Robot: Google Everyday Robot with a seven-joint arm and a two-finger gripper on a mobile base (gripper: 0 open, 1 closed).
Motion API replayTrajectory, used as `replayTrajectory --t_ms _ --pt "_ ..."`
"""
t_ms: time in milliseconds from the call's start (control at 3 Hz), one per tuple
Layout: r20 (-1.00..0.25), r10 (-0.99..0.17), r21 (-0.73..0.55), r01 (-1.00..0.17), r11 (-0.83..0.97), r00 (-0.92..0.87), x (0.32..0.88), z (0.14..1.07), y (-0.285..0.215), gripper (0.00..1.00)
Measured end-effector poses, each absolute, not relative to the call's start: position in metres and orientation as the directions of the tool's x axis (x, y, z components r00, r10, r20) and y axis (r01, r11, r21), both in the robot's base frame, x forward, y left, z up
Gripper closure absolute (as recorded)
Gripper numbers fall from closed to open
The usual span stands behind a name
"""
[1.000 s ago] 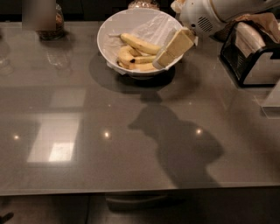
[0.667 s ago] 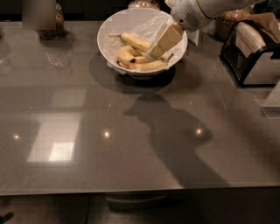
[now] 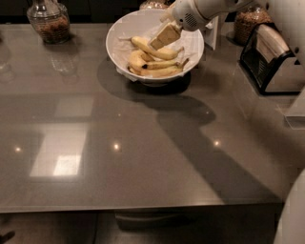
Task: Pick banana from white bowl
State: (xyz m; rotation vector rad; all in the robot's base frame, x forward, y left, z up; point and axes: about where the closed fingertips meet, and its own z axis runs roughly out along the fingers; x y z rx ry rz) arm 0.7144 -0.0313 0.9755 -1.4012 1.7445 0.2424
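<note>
The white bowl stands at the far middle of the grey table, lined with crinkled white paper and holding several bananas. The banana, long, nearly straight and full yellow, lies across the top of the pile from upper left to lower right. A short curved banana and slimmer ones lie below it. My gripper reaches in from the upper right on a white arm and hangs low inside the bowl, right over the banana's middle. Whether it touches the banana does not show.
A glass jar stands at the far left and another jar at the far right. A black and white appliance sits at the right edge. A white upright object stands just right of the bowl.
My gripper has moved left and towards the back, from the bowl's right rim to over the middle of the bananas. The bowl and table still fill the same part of the view.
</note>
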Motion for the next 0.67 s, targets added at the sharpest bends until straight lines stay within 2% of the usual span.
replayTrajectory --t_ms 333,667 --pt "-0.725 -0.688 -0.316 -0.88 0.355 -0.018 0.737 0.96 -0.026 0.37" --pt "-0.727 -0.685 -0.278 -0.889 0.364 -0.053 0.755 0.94 -0.025 0.37"
